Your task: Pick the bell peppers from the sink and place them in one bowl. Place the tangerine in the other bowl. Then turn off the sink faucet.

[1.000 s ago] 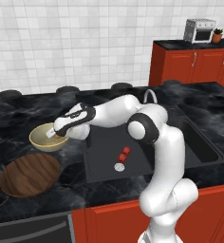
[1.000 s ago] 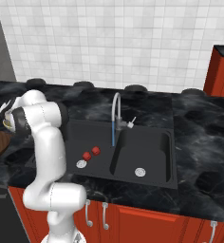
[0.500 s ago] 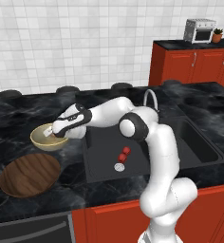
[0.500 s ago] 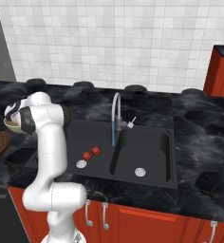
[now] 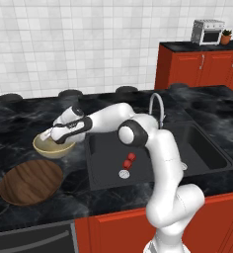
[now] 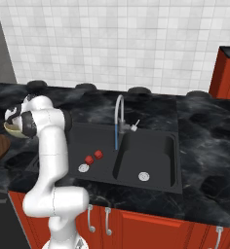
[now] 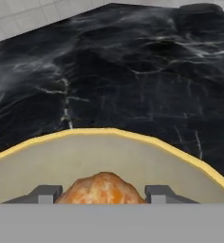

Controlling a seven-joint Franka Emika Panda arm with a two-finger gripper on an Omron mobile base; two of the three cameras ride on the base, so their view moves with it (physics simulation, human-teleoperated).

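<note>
Just above the cream-yellow bowl (image 5: 53,147), the gripper (image 5: 49,133) hangs over the bowl's hollow with the arm stretched out to the left across the counter (image 5: 19,116). Seen from the hand view, the two finger tips (image 7: 46,194) stand close on either side of the tangerine (image 7: 102,188), which sits clamped between them, and the bowl's pale rim (image 7: 109,133) curves around in front with bare black marble beyond it. That far side of the counter lies open up to the tiled wall (image 5: 79,44), with only dark round burner caps (image 5: 70,92) along the back edge. Nearer the robot, the wide wooden bowl (image 5: 30,181) sits just beside the yellow one, toward the counter's front edge, their rims near each other. To the right, the sink (image 5: 118,160) drops below the counter, its left lip near the yellow bowl. Both bell peppers (image 5: 129,160) lie together on the basin floor, just beside the round drain (image 5: 123,173), well apart from the walls. At the back rim between the two basins rises the sink faucet (image 6: 119,119), with a thin blue stream (image 6: 116,138) falling from its spout.
</note>
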